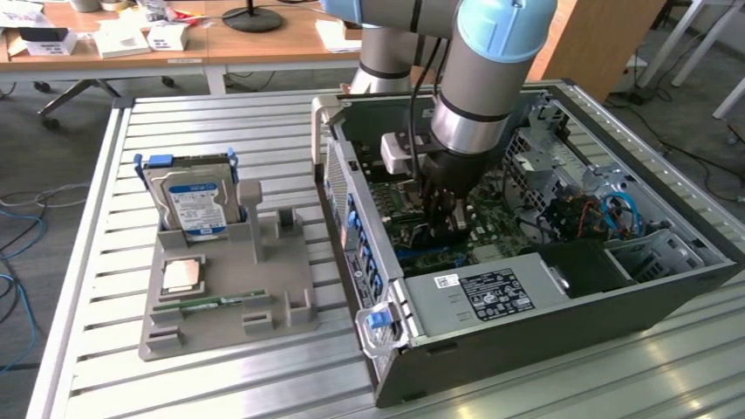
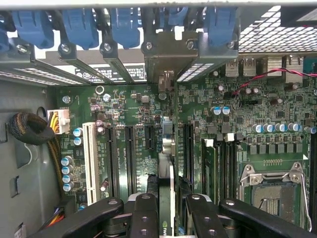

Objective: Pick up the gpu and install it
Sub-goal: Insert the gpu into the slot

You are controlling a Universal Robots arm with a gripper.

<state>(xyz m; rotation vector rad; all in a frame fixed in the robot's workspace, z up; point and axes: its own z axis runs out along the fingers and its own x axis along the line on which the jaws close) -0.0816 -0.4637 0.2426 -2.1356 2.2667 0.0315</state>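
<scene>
One thin black gpu (image 2: 167, 148) stood on edge over the green motherboard (image 2: 124, 106) inside the open computer case (image 1: 547, 332). It was seen edge-on, its dull silver bracket (image 2: 166, 52) against the case's rear slots. The gripper (image 2: 166, 220) was clamped on its upper edge, one finger on either side.

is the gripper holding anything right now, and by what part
The gripper holds the gpu, fingers pinching both faces of the card at its upper edge, away from its silver bracket. The card stands on edge over the motherboard.
</scene>
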